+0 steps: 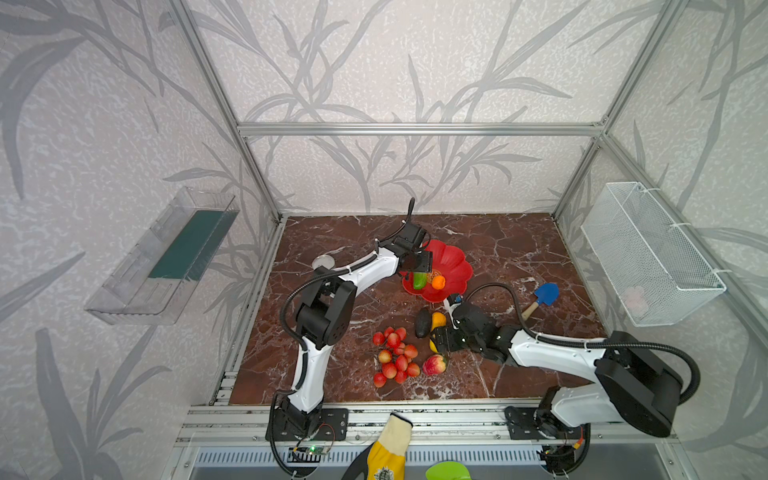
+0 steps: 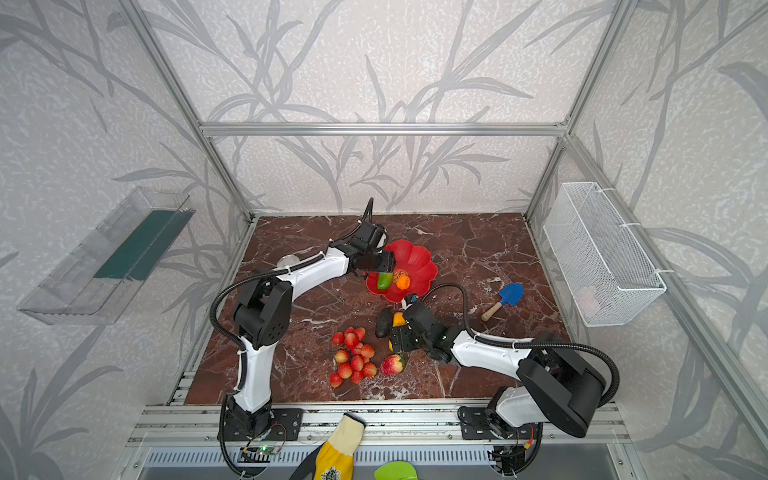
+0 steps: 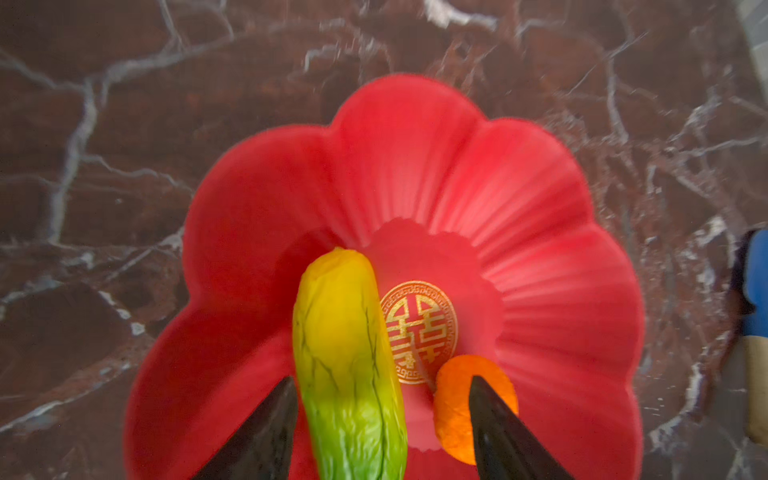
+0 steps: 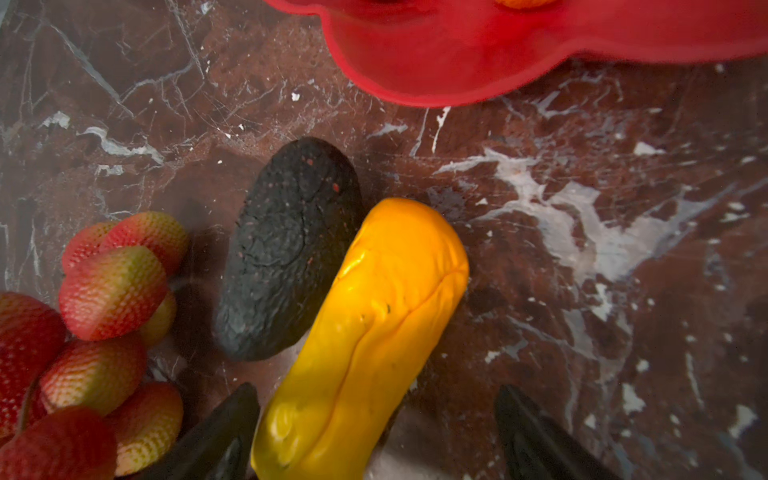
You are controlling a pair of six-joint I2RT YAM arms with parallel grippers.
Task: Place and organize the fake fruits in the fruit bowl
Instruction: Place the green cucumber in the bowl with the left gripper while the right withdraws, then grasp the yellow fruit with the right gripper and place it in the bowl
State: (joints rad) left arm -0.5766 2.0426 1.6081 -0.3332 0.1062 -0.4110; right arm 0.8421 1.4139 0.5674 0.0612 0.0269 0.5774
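From my station I saw, in both top views, the fruit bowl (image 1: 451,266) sitting on the marble table (image 1: 519,249) a little past its middle. My left gripper (image 3: 382,382) hung over the bowl, released: its jaws stood wider than the yellow-green oblong (image 3: 345,353), which lay in the dish beside the gold emblem (image 3: 419,332), with a clear gap at one finger. The orange ball (image 1: 438,282) rested in the bowl at about 6 o'clock of the emblem. At the bowl's 6 o'clock, out on the table, my right gripper (image 4: 376,388) was spread loosely around the yellow-orange oblong (image 4: 374,324), one finger well clear of it, so nothing was grasped. That fruit touched the dark blackish oval (image 4: 286,249). The cluster of red berries (image 1: 395,355) lay at the bowl's 7 o'clock, the red-yellow apple (image 1: 434,365) just beside them. A blue toy shovel (image 1: 544,294) lay at the bowl's 3 o'clock.
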